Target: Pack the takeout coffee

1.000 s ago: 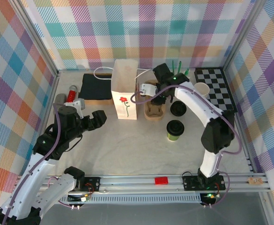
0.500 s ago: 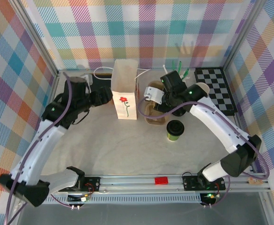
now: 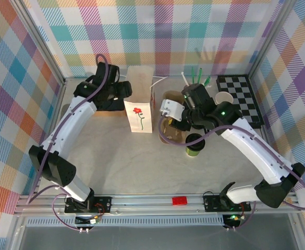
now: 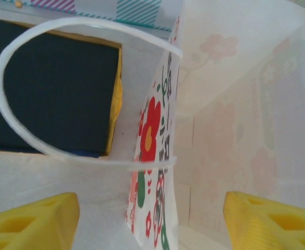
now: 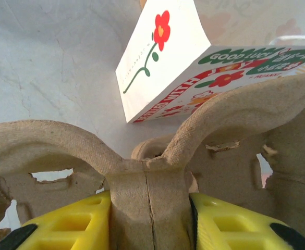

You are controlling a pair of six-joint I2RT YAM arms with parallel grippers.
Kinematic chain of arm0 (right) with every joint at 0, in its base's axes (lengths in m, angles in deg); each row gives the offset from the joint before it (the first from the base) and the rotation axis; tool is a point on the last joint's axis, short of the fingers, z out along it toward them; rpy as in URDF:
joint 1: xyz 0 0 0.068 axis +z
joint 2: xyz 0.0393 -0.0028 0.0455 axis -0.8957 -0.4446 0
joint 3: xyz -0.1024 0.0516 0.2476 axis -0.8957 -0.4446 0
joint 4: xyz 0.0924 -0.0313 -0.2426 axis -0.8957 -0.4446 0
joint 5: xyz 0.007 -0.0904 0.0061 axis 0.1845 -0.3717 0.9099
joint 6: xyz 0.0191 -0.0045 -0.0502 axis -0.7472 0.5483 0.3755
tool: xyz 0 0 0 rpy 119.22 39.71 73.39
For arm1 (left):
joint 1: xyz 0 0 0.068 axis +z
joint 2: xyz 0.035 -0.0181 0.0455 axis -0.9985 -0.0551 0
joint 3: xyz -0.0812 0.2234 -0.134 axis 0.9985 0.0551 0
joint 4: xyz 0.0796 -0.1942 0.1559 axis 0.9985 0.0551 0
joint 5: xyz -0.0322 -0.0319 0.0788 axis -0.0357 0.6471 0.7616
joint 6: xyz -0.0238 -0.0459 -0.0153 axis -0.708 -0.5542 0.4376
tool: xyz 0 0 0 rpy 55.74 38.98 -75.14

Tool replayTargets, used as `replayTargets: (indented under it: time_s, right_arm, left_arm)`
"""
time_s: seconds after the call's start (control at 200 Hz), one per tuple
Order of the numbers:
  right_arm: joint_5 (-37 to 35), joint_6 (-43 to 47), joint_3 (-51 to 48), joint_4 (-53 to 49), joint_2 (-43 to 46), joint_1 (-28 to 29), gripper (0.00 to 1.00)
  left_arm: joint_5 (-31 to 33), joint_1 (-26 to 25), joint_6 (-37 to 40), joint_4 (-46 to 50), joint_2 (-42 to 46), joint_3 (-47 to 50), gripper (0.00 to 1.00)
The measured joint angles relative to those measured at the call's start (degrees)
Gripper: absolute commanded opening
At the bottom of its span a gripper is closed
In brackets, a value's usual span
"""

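Over the paper bag (image 3: 140, 104), the left tool (image 4: 152, 213) straddles its wall with jaws apart, probably to steady it; the right tool (image 5: 148, 219) pinches the cup carrier (image 5: 230, 120).

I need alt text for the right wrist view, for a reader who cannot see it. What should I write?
The right gripper is shut on the middle ridge of a brown pulp cup carrier, seen close up. Behind it, a white paper bag with a red flower stands on the pale table.
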Motion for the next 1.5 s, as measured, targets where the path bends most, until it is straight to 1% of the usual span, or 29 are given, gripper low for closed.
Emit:
replayTargets:
  time_s: [0.13,0.31,0.365,0.535,0.61,0.87,1.055,1.175,1.31,1.501]
  right_arm:
    - [-0.52,-0.15,0.04,-0.02,1.22,1.05,0.35]
    - [-1.07,-0.17,0.11,-0.07,1.75,2.05,0.35]
    - [-1.14,-0.17,0.31,-0.26,1.75,2.23,0.35]
    - [-1.36,-0.2,2.19,-0.87,1.79,2.89,0.35]
    - [-1.49,-0.26,3.26,-0.85,1.88,3.28,0.35]
    - [-2.03,-1.75,6.43,-1.6,2.19,5.79,0.35]
    - [-2.45,-3.74,11.39,-2.08,2.12,9.38,0.35]
    - [-2.32,-4.98,13.51,-2.16,2.08,11.67,0.35]
    - [-1.01,-6.97,15.76,-2.19,1.51,13.07,0.34]
    - [2.08,-9.9,18.43,-1.57,0.74,13.49,0.34]
  left_arm:
    - [-0.04,0.09,0.61,0.52,-3.23,-2.89,0.42]
    - [-0.2,0.11,0.59,1.46,-4.83,-3.02,0.35]
    - [-0.35,0.11,0.63,1.53,-4.94,-2.99,0.31]
    - [-1.05,0.11,0.39,1.49,-4.94,-2.84,0.07]
    - [-1.22,0.11,0.11,1.27,-4.76,-2.4,0.0]
    - [-0.72,-0.2,-0.07,1.97,0.31,2.03,0.0]
    - [1.31,-1.81,-1.11,3.93,6.19,5.07,0.0]
    - [2.45,-3.63,-2.05,4.7,11.04,8.48,0.0]
    - [3.69,-6.16,-4.11,5.57,17.42,14.71,0.0]
    - [7.19,-12.79,-8.13,8.44,23.37,19.52,0.0]
